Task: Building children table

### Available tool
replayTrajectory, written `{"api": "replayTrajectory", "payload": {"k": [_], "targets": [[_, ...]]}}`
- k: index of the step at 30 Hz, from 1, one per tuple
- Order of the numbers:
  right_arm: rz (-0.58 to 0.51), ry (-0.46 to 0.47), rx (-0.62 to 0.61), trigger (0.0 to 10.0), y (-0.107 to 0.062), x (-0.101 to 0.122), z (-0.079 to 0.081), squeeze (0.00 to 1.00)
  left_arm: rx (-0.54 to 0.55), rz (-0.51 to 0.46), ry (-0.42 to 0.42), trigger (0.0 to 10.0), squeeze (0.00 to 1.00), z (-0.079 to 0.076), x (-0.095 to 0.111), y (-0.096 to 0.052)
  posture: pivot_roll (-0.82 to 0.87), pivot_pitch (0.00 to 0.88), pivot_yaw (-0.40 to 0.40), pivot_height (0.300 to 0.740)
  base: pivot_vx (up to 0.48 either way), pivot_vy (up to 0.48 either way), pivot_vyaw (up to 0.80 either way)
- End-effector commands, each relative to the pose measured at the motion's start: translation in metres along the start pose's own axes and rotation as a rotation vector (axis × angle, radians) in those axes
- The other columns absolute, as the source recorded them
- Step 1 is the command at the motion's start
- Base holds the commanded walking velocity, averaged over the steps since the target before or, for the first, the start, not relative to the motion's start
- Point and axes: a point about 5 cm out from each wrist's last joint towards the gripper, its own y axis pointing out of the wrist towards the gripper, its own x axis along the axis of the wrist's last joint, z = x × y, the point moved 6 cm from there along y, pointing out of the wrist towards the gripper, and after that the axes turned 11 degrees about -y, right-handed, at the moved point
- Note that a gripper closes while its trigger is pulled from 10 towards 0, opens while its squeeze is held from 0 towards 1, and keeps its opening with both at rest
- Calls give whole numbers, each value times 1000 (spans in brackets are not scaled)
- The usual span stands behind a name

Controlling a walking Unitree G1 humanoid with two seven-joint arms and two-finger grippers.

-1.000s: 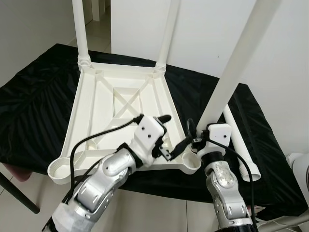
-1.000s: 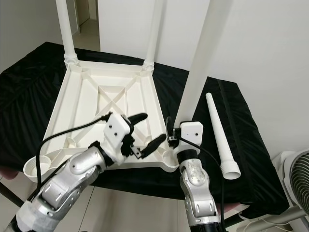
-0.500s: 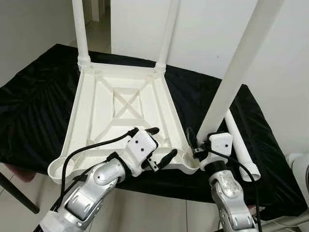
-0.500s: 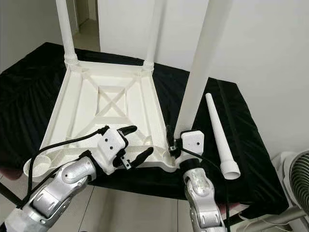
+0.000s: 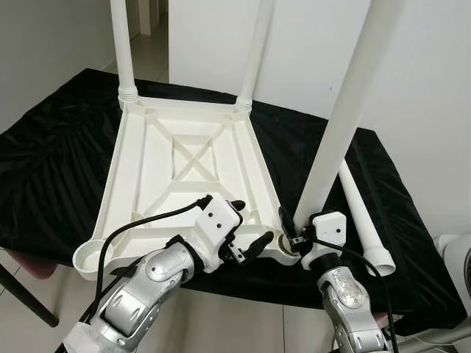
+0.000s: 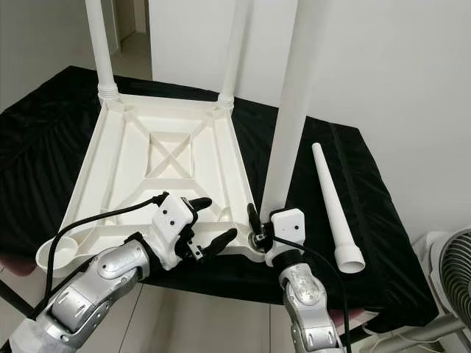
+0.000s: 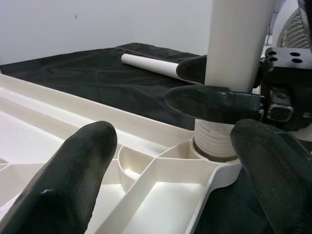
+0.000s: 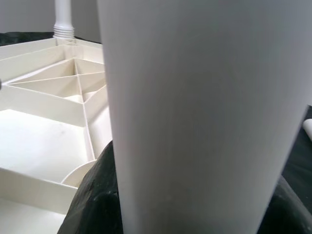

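White leg clamped by right tool; left tool spread beside spare leg.

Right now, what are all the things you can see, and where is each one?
Upside-down tabletop: one, white, lying on the black cloth.
Fitted legs: two, white, standing upright in the far corner sockets.
Held leg: one, white, upright at the near right corner socket.
Loose leg: one, white, lying on the cloth right of the tabletop.
Empty socket: one, white, near left corner.
Black cloth: one, draped over the work surface.
Fan: one, white, on the floor at the right.
Left gripper: black fingers open, over the tabletop's near edge.
Right gripper: black fingers shut around the held leg's base.
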Motion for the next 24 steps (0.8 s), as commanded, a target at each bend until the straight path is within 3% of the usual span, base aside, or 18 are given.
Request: {"api": "replayTrajectory", "payload": {"k": [1,3,21,24], "targets": [[46,17,35,10000,-3,-12,5,0,-123,34,-2,10000,0,-15,-4,1,3,0,-134,740,0,0,0],[68,47,88,10000,-4,-17,11,0,-117,33,5,10000,0,-15,-3,1,3,0,-136,740,0,0,0],[65,124,109,10000,6,-20,6,0,-121,34,36,10000,0,-13,2,3,5,0,-125,740,0,0,0],[84,204,91,10000,6,-25,5,0,-122,29,45,10000,0,-12,5,3,6,0,-125,740,0,0,0]]}}
